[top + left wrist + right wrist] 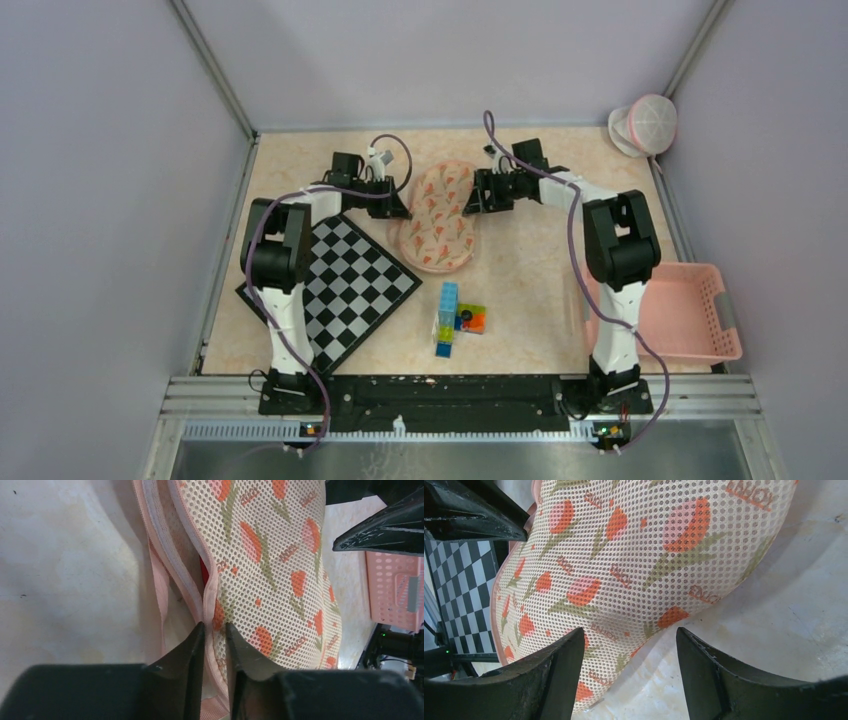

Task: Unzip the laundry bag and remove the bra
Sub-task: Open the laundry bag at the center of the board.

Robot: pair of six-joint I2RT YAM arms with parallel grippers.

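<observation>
My left gripper (215, 626) stands narrow astride the zip seam (209, 587) of the tulip-printed mesh laundry bag (437, 215), which lies between my arms. Whether it pinches yet, I cannot tell. My right gripper (629, 632) hovers with fingers apart over the bag's right edge, likely to steady it.

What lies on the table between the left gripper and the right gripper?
The laundry bag lies there, reaching from the left gripper to the right gripper; the top view shows this.

I see the laundry bag (437, 216) mid-surface (520, 270), toward the far edge. Left pincer (400, 206) at its left rim, right pincer (470, 196) at its right. Checkerboard (345, 285) by left edge, pink basket (680, 312) at right edge.
</observation>
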